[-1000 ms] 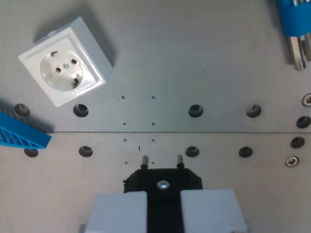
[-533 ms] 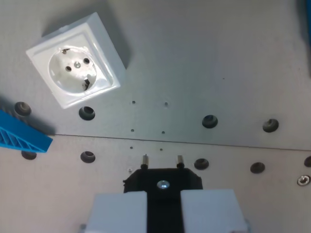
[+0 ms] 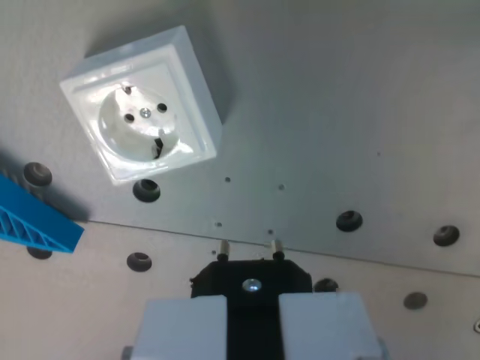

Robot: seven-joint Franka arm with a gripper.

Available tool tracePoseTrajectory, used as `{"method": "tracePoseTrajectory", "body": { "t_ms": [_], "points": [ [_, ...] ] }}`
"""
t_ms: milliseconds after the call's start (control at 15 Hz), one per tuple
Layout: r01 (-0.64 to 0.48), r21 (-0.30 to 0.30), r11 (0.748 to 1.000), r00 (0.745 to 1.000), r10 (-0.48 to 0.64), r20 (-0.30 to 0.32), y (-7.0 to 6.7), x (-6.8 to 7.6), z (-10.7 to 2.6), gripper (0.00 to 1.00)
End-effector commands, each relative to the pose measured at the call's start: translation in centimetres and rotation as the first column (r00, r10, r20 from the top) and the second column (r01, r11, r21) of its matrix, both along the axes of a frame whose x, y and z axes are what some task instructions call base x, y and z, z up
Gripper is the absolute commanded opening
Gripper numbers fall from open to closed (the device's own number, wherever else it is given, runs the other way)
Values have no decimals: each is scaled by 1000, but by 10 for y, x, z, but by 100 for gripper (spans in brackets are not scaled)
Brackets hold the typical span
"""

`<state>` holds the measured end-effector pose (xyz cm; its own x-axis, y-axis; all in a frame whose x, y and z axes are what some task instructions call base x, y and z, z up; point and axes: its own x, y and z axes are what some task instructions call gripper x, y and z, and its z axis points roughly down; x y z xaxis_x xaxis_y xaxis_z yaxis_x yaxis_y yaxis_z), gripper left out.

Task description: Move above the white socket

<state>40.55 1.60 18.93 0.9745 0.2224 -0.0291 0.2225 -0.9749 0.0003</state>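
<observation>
A white square socket lies on the grey metal plate in the upper left of the wrist view, turned at an angle, its round face with two holes and a centre screw showing. My gripper fills the bottom centre, shut on a black plug whose two metal pins point up the picture. The pins' tips end below and to the right of the socket, apart from it.
A blue ribbed plastic part lies at the left edge, below the socket. The metal plate has a row of round holes, such as one right of the plug, and a seam running across.
The camera has moved: the whole scene shifted down and to the right, and the socket looks larger and nearer the picture's middle. The blue tool at the top right has left the view.
</observation>
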Motion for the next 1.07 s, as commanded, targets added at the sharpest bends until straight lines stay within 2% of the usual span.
{"method": "tracePoseTrajectory", "body": {
  "t_ms": [67,600,1067],
  "points": [
    [-160,1,987,982,159,103,6,-4,-15,0],
    [-226,-4,974,968,225,115,27,-6,-46,0],
    [-262,-9,965,959,261,111,39,-7,-63,0]
  ]
}}
